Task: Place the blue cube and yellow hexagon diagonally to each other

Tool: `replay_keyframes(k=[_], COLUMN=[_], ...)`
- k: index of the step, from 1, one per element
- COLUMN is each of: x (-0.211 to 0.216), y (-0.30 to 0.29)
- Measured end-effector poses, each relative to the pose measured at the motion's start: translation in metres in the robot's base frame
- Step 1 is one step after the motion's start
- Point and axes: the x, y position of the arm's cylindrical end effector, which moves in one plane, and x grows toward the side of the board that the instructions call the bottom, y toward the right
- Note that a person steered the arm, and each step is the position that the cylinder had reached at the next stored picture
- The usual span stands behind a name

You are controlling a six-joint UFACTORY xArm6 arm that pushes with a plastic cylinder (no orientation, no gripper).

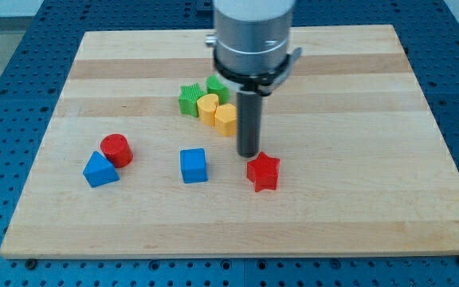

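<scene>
The tool is a straight dark rod with no jaws, so it neither spreads, presses together nor pinches anything. My tip (pixel 248 154) rests on the counter (pixel 357 119), a pale wooden board.

Positions relative to my tip:

1. The red star (pixel 263 171) lies just below my tip and slightly toward the view's right. Whether they touch cannot be determined.
2. The yellow hexagon (pixel 226 119) stands just beside the rod, toward the view's left and above my tip.
3. A yellow heart-shaped block (pixel 207 107) adjoins the yellow hexagon on its upper left.
4. A green star (pixel 189 100) sits at the view's left end of this cluster, touching the yellow heart-shaped block.
5. A second green block (pixel 217 86) sits at the cluster's top; the arm partly hides it and its shape cannot be made out.
6. The blue cube (pixel 194 166) lies near my tip toward the view's left, level with the red star and apart from the cluster.
7. A red cylinder (pixel 116 150) and a blue triangular block (pixel 100 170) lie well apart from my tip toward the view's left, touching each other.
</scene>
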Motion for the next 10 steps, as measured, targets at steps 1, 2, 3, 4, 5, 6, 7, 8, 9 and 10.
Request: replay_keyframes(k=[1, 2, 3, 4, 5, 6, 7, 8, 9, 10], x=[-0.001, -0.006, -0.027, -0.033, -0.033, -0.035, -0.047, -0.062, -0.06, -0.044], y=[-0.034, -0.052, -0.054, -0.049, -0.024, 0.0, 0.006, 0.006, -0.005, -0.021])
